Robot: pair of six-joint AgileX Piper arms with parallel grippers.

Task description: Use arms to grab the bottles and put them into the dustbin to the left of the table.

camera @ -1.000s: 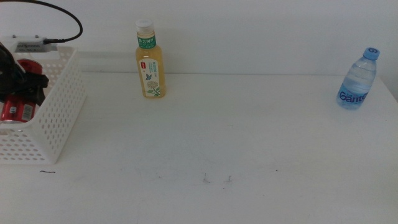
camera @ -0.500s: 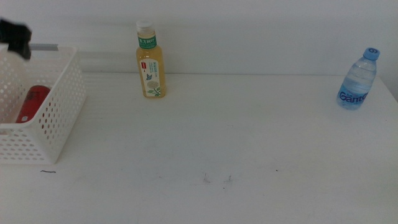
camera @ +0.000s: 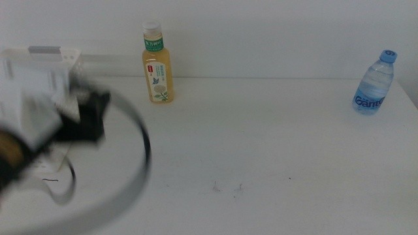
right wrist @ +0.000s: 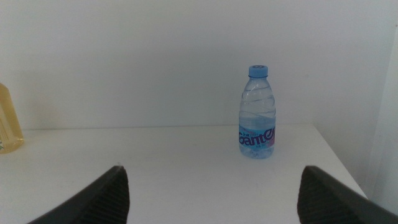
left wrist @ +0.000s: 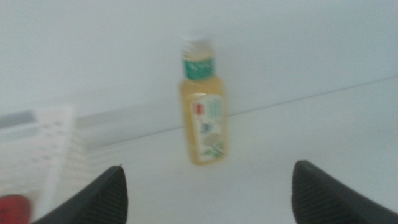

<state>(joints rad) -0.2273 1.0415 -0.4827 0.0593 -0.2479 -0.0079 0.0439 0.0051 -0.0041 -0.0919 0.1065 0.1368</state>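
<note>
The yellow tea bottle (camera: 157, 62) stands upright at the back of the table (camera: 261, 143), left of the middle. My left arm (camera: 85, 121) is a motion-blurred streak in front of the white dustbin (camera: 70, 62) and hides most of it. In the left wrist view my left gripper (left wrist: 208, 169) is open and empty, facing the tea bottle (left wrist: 203, 106), with the dustbin (left wrist: 46, 140) and the red can (left wrist: 9, 205) inside it at the edge. The water bottle (camera: 374, 83) stands at the far right. My right gripper (right wrist: 212, 171) is open, well short of the water bottle (right wrist: 257, 115).
A white wall runs behind the table. A dark cable (camera: 140, 156) loops from the left arm over the table's front left. Small dark specks (camera: 227, 188) mark the front middle. The table's right edge lies just past the water bottle.
My left gripper lifted out of the dustbin, leaving the red can lying inside, and the arm now sweeps fast to the right across the dustbin's front. Both bottles stay put.
</note>
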